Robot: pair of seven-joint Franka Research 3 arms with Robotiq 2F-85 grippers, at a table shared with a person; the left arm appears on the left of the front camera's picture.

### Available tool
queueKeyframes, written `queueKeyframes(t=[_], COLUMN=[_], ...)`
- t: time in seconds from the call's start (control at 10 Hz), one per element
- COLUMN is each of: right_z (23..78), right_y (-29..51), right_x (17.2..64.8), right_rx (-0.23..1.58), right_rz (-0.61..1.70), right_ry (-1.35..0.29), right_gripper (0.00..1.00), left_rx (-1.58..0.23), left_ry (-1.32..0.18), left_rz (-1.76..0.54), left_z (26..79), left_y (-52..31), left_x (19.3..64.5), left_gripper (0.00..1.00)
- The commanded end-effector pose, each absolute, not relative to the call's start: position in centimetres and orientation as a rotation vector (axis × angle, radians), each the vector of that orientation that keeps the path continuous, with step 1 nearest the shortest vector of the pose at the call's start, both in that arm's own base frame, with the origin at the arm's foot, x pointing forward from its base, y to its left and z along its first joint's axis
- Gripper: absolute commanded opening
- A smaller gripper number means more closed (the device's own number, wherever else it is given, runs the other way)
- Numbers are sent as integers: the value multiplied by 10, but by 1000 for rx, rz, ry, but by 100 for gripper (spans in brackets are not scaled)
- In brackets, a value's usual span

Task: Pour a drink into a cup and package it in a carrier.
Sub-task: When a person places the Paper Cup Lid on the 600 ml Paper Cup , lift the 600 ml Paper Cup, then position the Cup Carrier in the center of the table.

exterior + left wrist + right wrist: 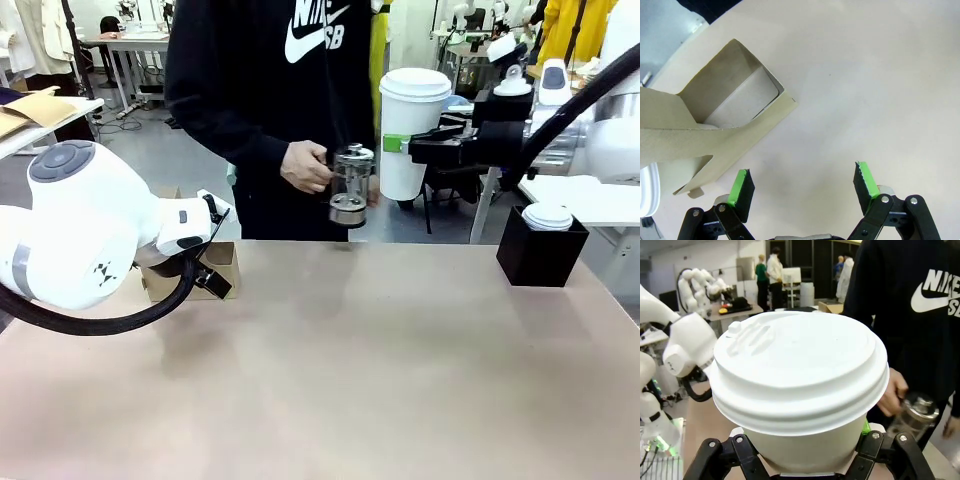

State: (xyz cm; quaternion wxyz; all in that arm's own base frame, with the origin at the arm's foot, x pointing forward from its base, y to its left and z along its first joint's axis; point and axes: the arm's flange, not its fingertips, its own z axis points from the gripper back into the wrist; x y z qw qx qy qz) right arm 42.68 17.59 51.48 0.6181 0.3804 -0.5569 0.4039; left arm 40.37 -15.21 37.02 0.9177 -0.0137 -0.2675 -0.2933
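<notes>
My right gripper [404,144] is shut on the cup [412,130], a tall white paper cup with a white lid, held high above the table's far right. In the right wrist view the cup [800,385] sits between the fingers of the right gripper [800,462]. A person's hand holds a clear glass jug [350,186] by the far edge, near the middle. The drink is hidden. My left gripper [803,183] is open just over the tabletop, beside the brown cardboard carrier [725,115]. At the table's left, the carrier [222,262] stands behind the left gripper [212,276].
A black square box [540,256] with white lids on top stands at the far right of the table [350,370]. The person in a dark sweatshirt [250,80] stands at the far edge. My left arm's bulky white joint [70,225] hangs over the left side.
</notes>
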Motion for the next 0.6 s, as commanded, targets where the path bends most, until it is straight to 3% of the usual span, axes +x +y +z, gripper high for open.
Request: queueKeyframes(t=[0.0, 0.5], right_z=[513, 513], right_y=[179, 179], right_x=[433, 433], right_rx=[850, 850], right_rz=[938, 938], right_ry=[-1284, -1284], right_gripper=[80, 80], left_rx=[-29, -29], left_ry=[-550, -550], left_rz=[-602, -602], left_z=[370, 370], left_y=[-152, -152], left_x=[404, 404], left_gripper=[100, 100])
